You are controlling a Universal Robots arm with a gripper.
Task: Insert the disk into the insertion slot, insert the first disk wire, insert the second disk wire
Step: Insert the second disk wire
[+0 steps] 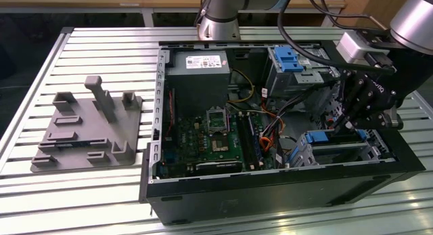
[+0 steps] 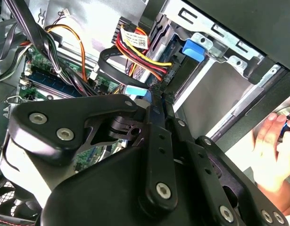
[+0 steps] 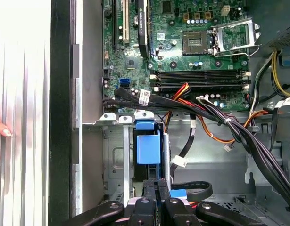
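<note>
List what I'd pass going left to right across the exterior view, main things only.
Grey fixture plate → green motherboard → bundle of coloured wires → insertion slot with the gripper over it.

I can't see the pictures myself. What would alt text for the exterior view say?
A black robot claw reaches down into an open computer case, at a silver drive cage with a blue-framed disk near the exterior view's right. The green motherboard and loose wires lie exposed, and a grey fixture plate sits on the slatted table to the left.

Blue-framed disk (image 1: 336, 142) — seated in insertion slot (image 1: 368, 153)
</note>
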